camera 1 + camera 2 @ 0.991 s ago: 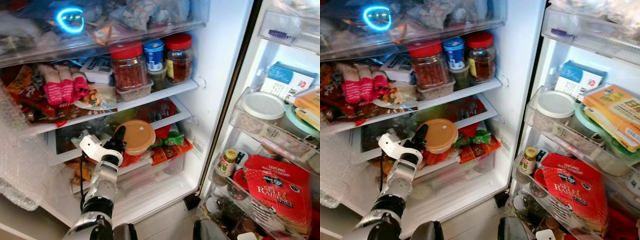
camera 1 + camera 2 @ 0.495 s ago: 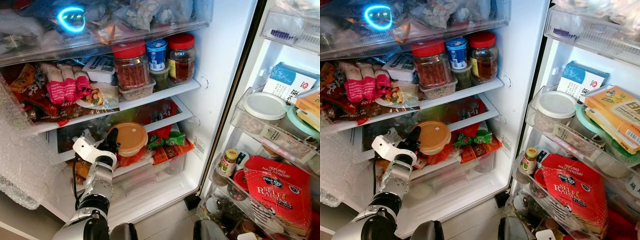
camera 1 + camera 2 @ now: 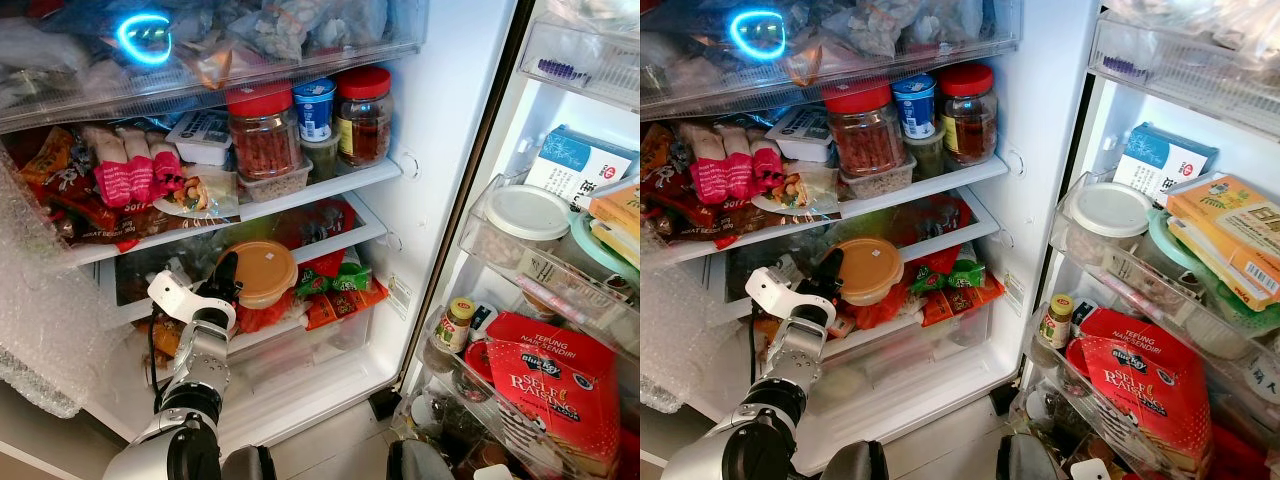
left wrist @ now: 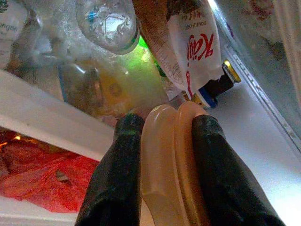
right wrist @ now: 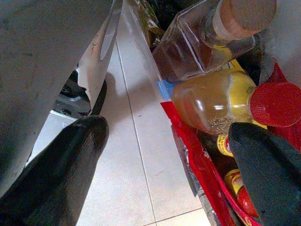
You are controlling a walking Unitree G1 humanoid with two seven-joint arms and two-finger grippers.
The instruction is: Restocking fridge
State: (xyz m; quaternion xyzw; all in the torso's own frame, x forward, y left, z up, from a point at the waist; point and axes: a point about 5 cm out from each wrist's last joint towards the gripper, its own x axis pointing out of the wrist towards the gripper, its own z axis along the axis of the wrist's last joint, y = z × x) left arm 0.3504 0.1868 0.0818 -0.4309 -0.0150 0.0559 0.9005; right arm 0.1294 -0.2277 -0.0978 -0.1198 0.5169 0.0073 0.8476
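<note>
Left gripper (image 3: 226,280) has eased back slightly, fingers still clamped on the tub (image 3: 262,273) at the shelf (image 3: 340,238) edge; placement unfinished. Right gripper (image 5: 160,160) idle, fingers wide.

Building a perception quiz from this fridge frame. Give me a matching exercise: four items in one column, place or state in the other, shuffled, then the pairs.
Items:
1. tan lidded container
2. red-lidded jars
3. red flour bag
4. right gripper

Place or state:
A. on the upper shelf beside a blue-lidded tub
B. open, over the tiled floor by a clear door bin of bottles
C. in a lower door bin
D. pinched by the left gripper at the middle shelf

Pairs: 1-D, 2-A, 3-C, 4-B
</note>
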